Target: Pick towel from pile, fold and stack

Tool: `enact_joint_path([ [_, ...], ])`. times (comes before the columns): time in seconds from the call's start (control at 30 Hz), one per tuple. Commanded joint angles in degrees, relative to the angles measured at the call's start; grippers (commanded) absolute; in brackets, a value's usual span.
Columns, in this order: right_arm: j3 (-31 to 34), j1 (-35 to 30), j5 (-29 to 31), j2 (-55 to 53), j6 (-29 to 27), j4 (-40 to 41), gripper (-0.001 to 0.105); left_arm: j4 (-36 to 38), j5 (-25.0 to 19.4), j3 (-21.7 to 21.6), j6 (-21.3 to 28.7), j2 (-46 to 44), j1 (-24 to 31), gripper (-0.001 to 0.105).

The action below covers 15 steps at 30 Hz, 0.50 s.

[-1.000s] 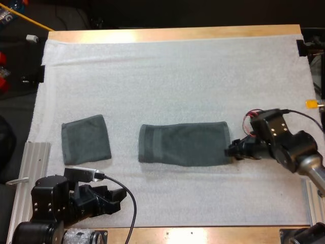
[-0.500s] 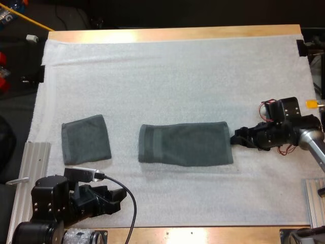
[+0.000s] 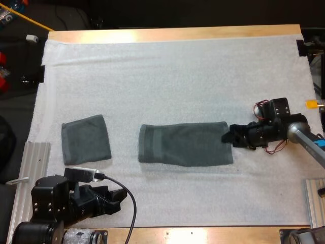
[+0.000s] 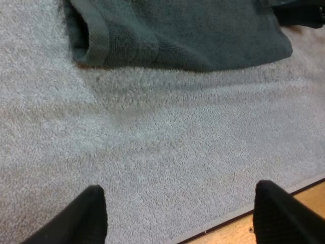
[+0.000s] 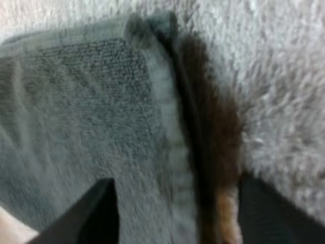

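1. Wooden table (image 3: 172,34): is being covered over most of its top by the mat, with bare wood being shown along the far and near edges.

2. White mat (image 3: 177,76): is being lain on by two dark grey-green towels, well apart from one another.

3. Long towel (image 3: 183,145): is being kept flat near the mat's middle, lengthwise from left to right, in a folded band. Its left end is being shown as open layers in the left wrist view.

4. Small folded towel (image 3: 85,139): is being kept flat at the left of the mat as a neat square, touched by neither gripper.

5. Right gripper (image 3: 227,137): is being held low at the long towel's right end. Its fingers (image 5: 101,208) are being held wide apart, one over the towel's hem and the other over the bare mat just beside it.

6. Left gripper (image 3: 119,195): is being held over the near left part of the mat, near of both towels. Its fingers (image 4: 91,211) are being held wide apart, with nothing being gripped between them.
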Motion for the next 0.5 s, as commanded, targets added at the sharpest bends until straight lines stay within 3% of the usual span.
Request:
enact_joint_path([
  [0.0,-0.5,-0.1,-2.7,0.6,1.4,-1.1,0.048,-0.2,0.5,-0.5,0.2,-0.3,-0.1,0.059],
  [0.47,-0.5,8.0,-3.1,3.3,5.8,-4.5,0.048,-0.2,0.5,-0.5,0.2,-0.3,-0.1,0.059],
])
